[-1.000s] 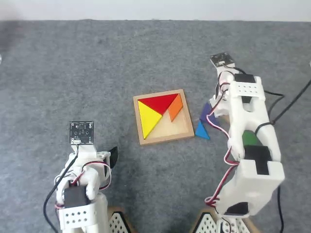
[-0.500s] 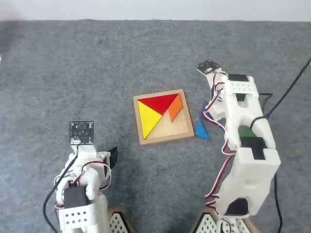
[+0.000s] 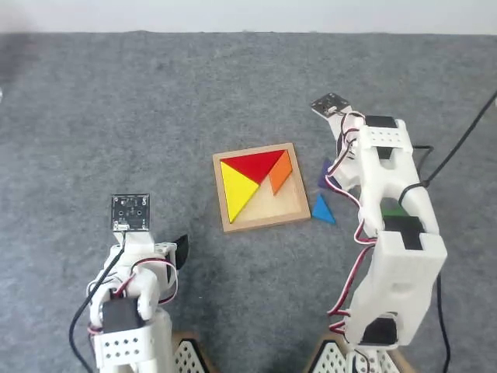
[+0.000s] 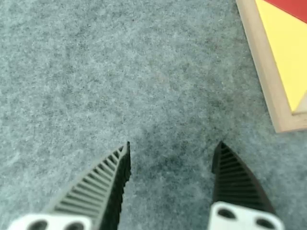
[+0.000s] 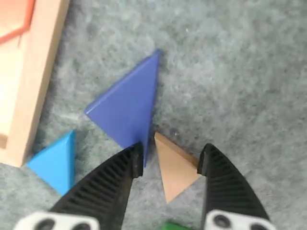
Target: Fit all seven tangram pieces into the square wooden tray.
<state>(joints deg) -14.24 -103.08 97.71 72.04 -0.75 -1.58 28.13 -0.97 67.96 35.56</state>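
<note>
Right end effector (image 5: 171, 155) open around the tan triangle (image 5: 175, 170), left end effector (image 4: 172, 148) open over bare bench (image 3: 155, 101).
The right jaws stand spread, one on each side of the tan triangle; the dark blue triangle (image 5: 127, 112) and the light blue triangle (image 5: 53, 160) lie just beside it. The square wooden tray (image 3: 267, 224), at mid-bench, holds a red triangle (image 3: 252, 163), a yellow triangle (image 3: 235, 189) and an orange piece (image 3: 281, 172).
</note>
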